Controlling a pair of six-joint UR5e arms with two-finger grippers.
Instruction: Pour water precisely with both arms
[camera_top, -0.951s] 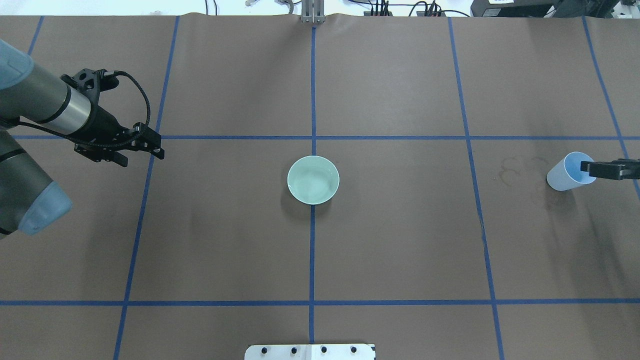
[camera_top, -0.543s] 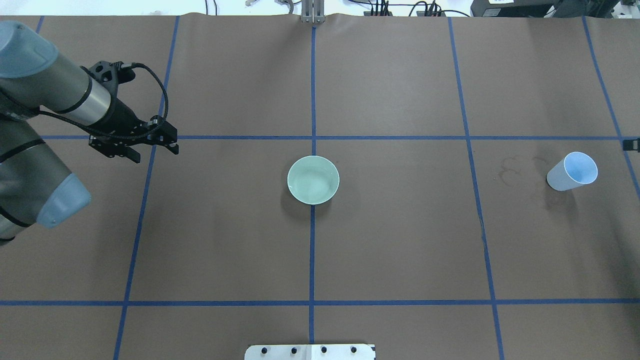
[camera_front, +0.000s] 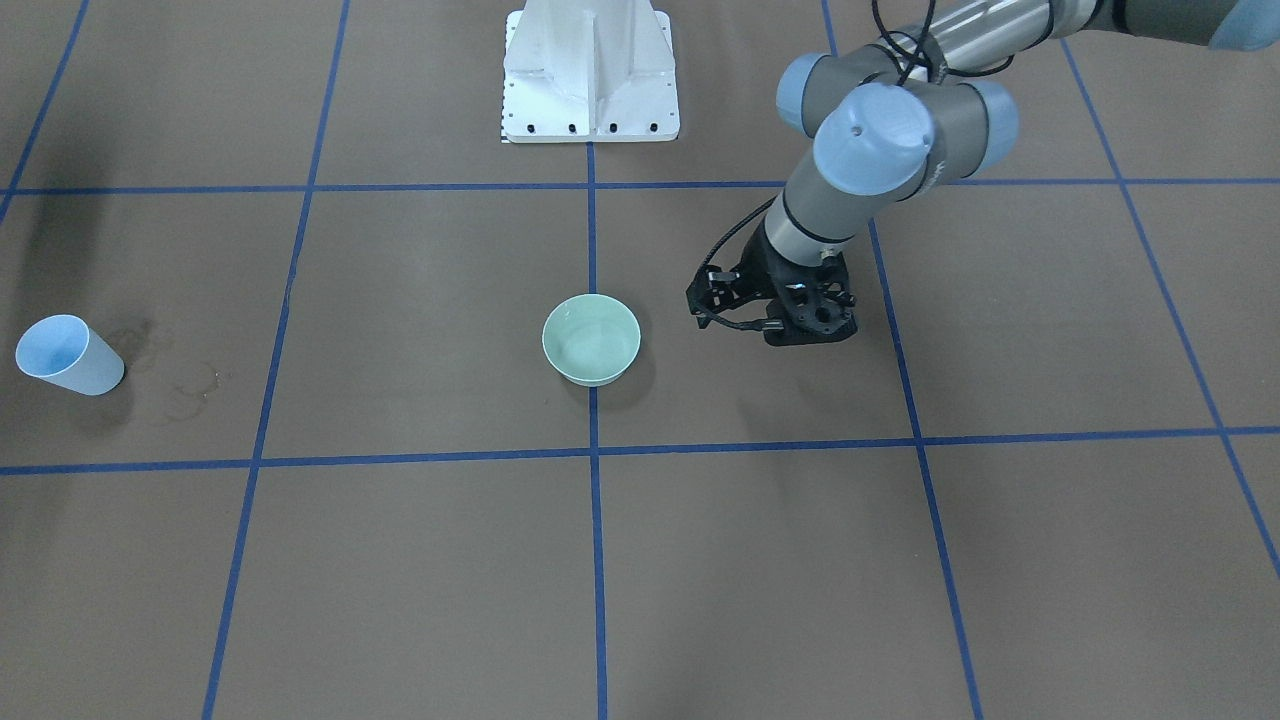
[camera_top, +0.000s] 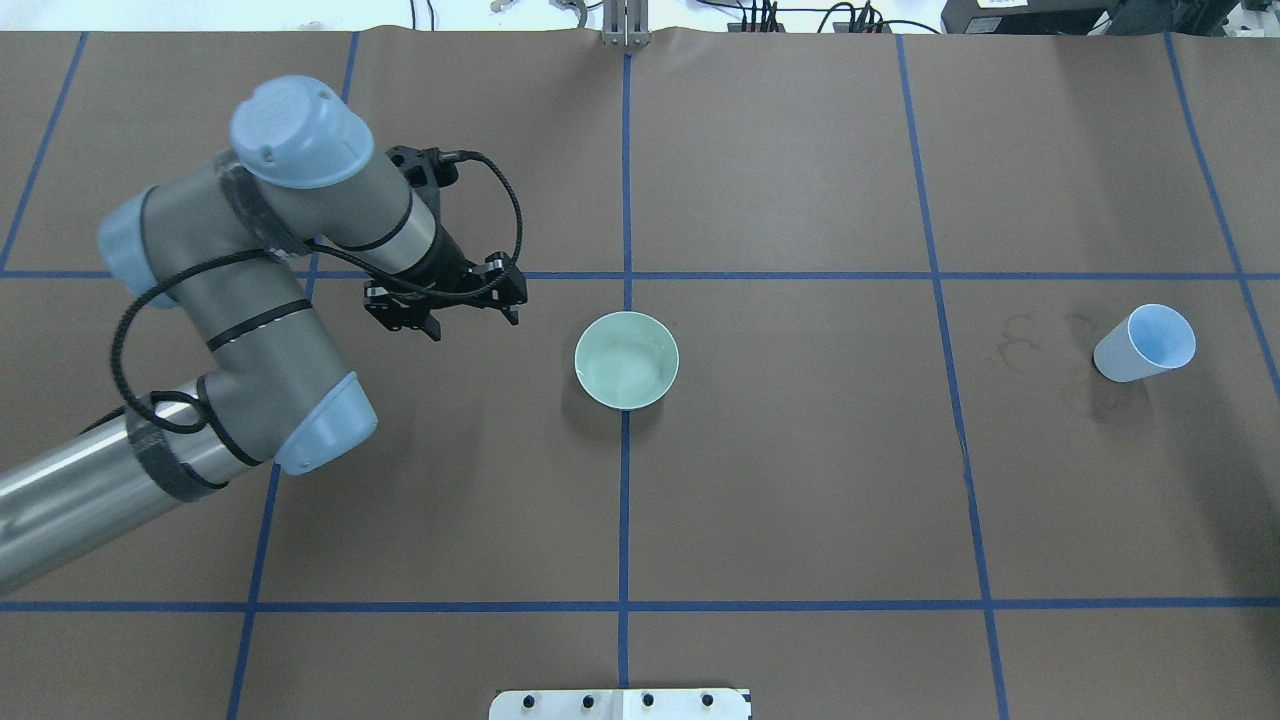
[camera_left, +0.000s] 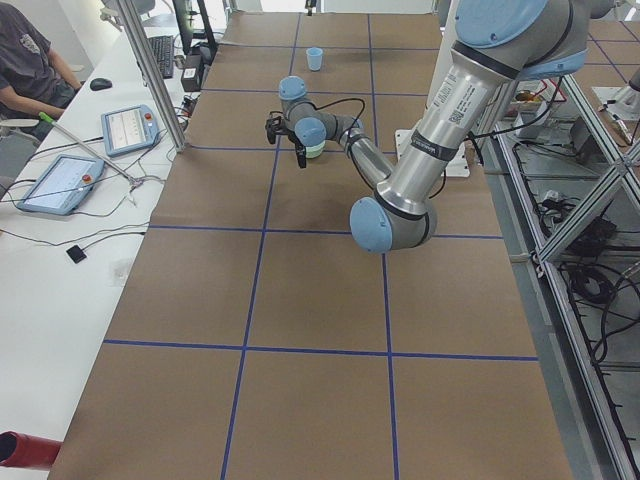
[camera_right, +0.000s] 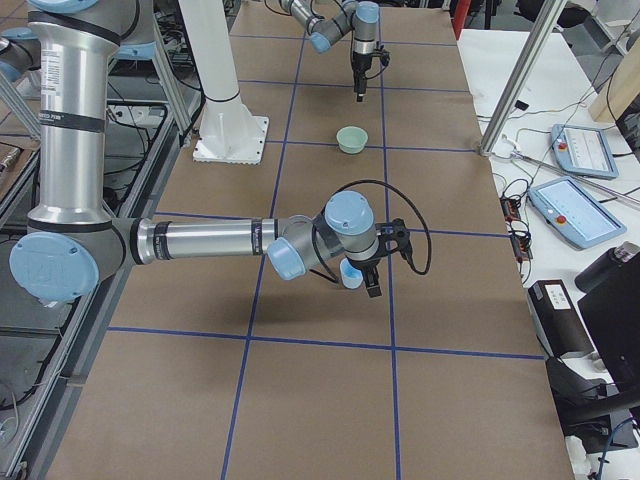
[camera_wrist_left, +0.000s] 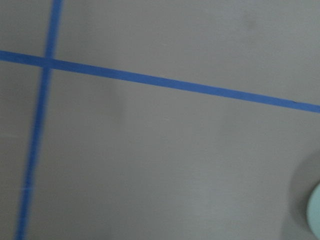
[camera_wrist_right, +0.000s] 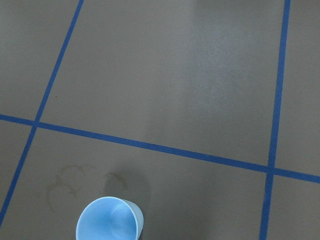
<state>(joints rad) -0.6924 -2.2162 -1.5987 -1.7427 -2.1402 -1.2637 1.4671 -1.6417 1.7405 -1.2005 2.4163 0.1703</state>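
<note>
The pour is judged largely done. The blue cup (camera_top: 1145, 343) is stood on its base on the table (camera_top: 800, 480), well apart from the green bowl (camera_top: 627, 360). Faint glints inside the bowl are taken, with some doubt at this resolution, to be the water (camera_top: 632, 372). Handling of the bowl is judged to be what is left. The left gripper (camera_top: 472, 322) is held with fingers spread and empty, near the bowl but not touching it. The right gripper (camera_right: 375, 270) is seen only from the side, close by the cup. It is spread.
</note>
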